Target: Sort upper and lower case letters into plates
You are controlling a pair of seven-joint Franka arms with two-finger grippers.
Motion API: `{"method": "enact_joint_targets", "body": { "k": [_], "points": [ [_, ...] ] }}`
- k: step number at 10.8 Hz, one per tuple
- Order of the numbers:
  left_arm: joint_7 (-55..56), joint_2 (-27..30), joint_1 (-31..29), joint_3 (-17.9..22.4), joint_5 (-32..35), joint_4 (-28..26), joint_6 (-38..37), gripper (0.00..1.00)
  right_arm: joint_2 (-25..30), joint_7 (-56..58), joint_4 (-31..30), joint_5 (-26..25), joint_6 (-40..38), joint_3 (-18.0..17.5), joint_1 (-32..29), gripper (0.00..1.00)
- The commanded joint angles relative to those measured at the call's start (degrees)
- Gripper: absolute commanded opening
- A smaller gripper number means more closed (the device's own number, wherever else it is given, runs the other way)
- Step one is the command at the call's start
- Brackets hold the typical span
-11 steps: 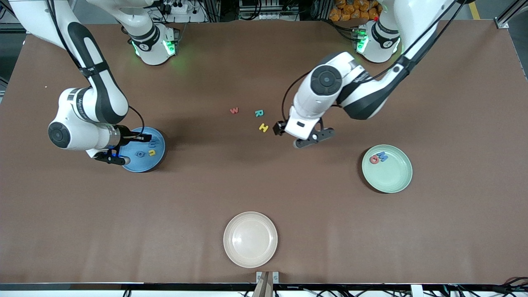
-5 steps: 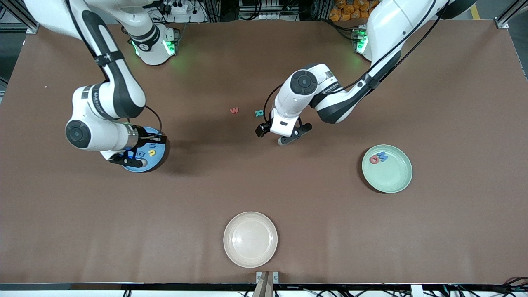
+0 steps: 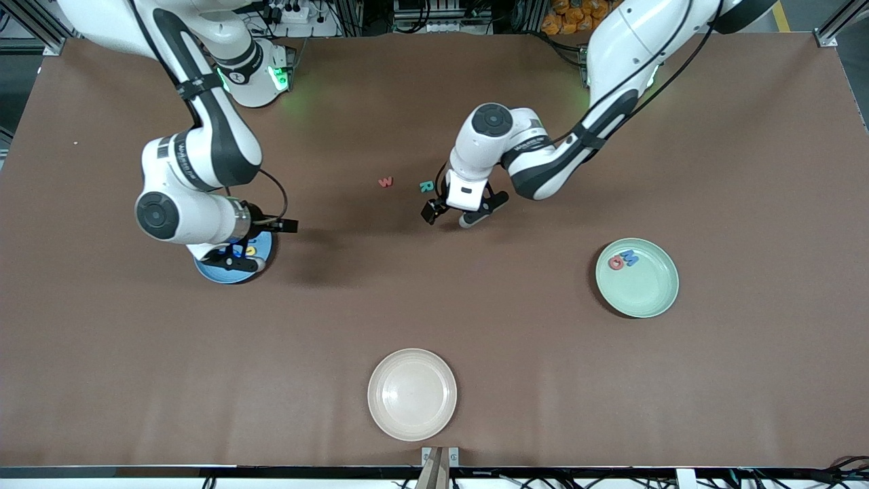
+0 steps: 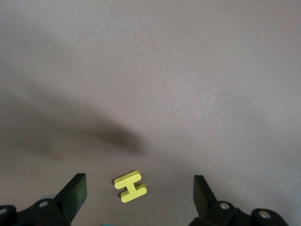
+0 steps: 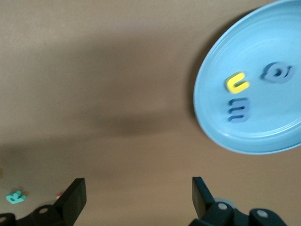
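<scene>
Brown table (image 3: 475, 326), left pincer (image 4: 136, 197) spread over yellow H (image 4: 130, 186), right pincer (image 5: 136, 197) spread

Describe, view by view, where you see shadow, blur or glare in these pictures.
Front view: sharp and evenly lit, soft arm shadows on the table, green glow at both bases. Left wrist view: crisp yellow H, one dark diagonal shadow. Right wrist view: slight motion blur on the blue plate and its letters, broad shadow band across the table.
</scene>
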State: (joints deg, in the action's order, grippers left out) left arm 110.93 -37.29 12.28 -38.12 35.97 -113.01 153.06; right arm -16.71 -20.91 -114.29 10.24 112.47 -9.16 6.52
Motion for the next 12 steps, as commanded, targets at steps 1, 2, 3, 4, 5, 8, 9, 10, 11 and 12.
{"method": "enact_joint_targets", "body": {
  "k": [1, 2, 3, 4, 5, 8, 9, 10, 11, 12],
  "points": [
    [7.9, -0.6, 3.8, 2.9, 3.0, 1.2, 0.7, 1.0, 0.4, -6.8, -0.1, 0.0, -1.2, -2.5, 1.7, 1.0],
    [9.5, -0.6, 5.4, 4.4, 2.9, 1.4, 0.6, 1.0, 0.5, -7.7, -0.9, 0.0, -1.1, -2.9, 1.8, 1.0],
    [12.0, -0.9, 7.4, 5.8, 2.9, 2.3, 0.6, 1.0, 0.6, -7.8, -2.0, 0.0, -0.7, -4.2, 1.8, 1.0],
    [12.4, -1.1, 9.4, 7.8, 3.1, 3.1, 0.4, 1.0, 0.6, -8.1, -2.3, 0.0, -0.8, -4.4, 1.8, 1.0],
    [12.1, -1.6, 11.1, 9.1, 3.1, 3.4, 0.4, 1.0, 0.6, -9.6, -2.3, 0.0, -0.8, -4.5, 2.4, 1.0],
    [11.7, -3.5, 13.3, 10.9, 3.0, 5.5, 0.2, 1.0, 1.3, -13.4, -3.9, -0.6, 0.6, -6.6, 3.2, 1.0],
    [11.6, -4.3, 13.4, 10.9, 3.0, 5.9, 0.1, 1.0, 2.3, -13.5, -5.2, -0.6, 2.0, -6.9, 3.2, 1.0],
    [11.6, -5.2, 13.5, 10.9, 2.9, 6.4, 0.1, 1.0, 2.8, -15.0, -6.3, -0.6, 3.3, -7.5, 3.3, 1.0],
    [11.6, -5.5, 13.5, 10.9, 2.7, 6.5, 0.0, 1.0, 2.9, -18.3, -6.9, -0.6, 4.2, -8.8, 3.2, 1.0],
    [11.7, -6.3, 13.6, 10.9, 2.7, 6.8, 0.0, 1.0, 3.4, -23.5, -7.0, -0.6, 4.4, -10.3, 3.2, 1.0]
  ]
}}
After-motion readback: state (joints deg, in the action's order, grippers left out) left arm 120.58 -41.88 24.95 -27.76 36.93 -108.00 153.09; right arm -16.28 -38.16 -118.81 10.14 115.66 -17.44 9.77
